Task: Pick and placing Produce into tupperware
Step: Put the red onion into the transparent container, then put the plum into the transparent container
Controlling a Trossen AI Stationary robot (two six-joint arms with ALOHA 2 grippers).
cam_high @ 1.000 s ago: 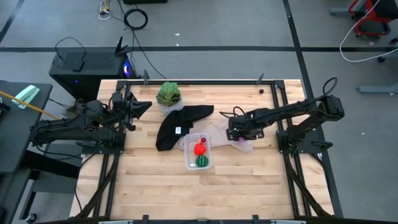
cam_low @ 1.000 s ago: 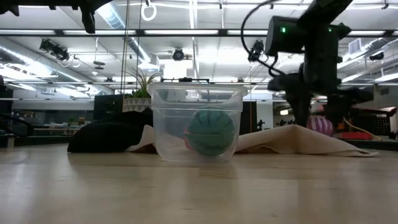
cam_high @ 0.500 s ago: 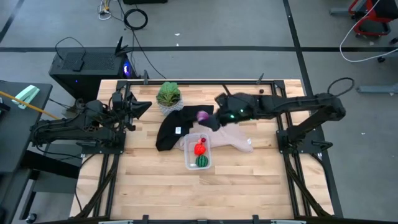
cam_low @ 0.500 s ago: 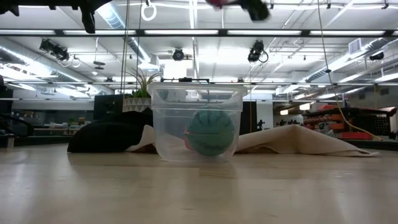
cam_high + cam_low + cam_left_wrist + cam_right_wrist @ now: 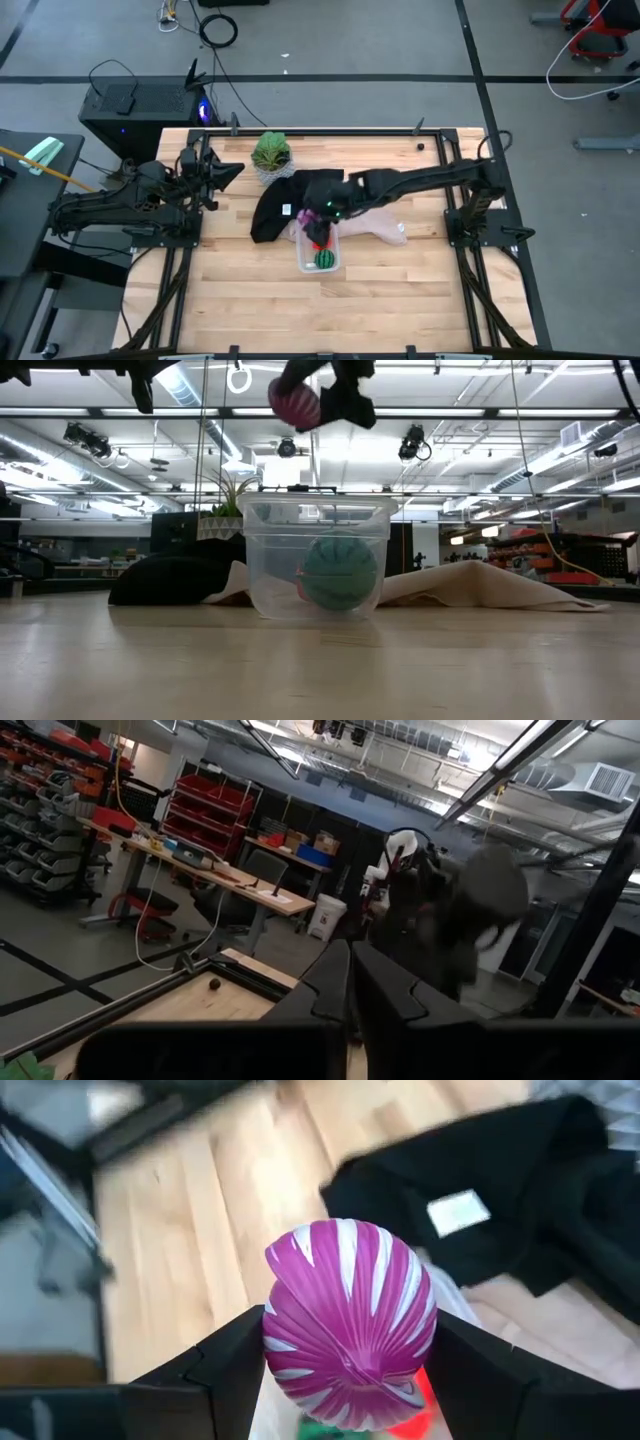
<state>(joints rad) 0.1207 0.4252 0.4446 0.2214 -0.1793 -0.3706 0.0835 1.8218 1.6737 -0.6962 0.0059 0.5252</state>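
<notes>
My right gripper (image 5: pixel 320 217) hangs over the far end of the clear tupperware tub (image 5: pixel 305 262) and is shut on the purple-magenta white-striped fruit (image 5: pixel 348 1315). The low view shows that fruit (image 5: pixel 295 405) well above the tub's rim (image 5: pixel 318 508). The green melon-like fruit (image 5: pixel 325 260) rests on the tub's floor, with the red fruit (image 5: pixel 322 241) beside it, partly under the gripper. My left gripper (image 5: pixel 226 170) waits shut at the table's left edge, touching nothing. My right gripper pinches the purple-magenta fruit between its two fingers, one finger (image 5: pixel 232 1368) on each side of its widest part (image 5: pixel 282 1330). The fingers slant down from the table's right side. The fruit is lifted clear, in the air above the tub.
A black cloth (image 5: pixel 285 200) lies left of and behind the tub, and a beige cloth (image 5: pixel 378 226) lies to its right. A leafy green plant (image 5: pixel 270 152) stands near the far edge. A small dark thing (image 5: pixel 421 146) sits at the far right. Bare wood lies on the near side.
My right gripper has lifted the purple-magenta fruit off the beige cloth. It has carried it high, toward the table's left, then come down somewhat. It now holds it over the tub. The tub and the fruits in it have stayed put.
</notes>
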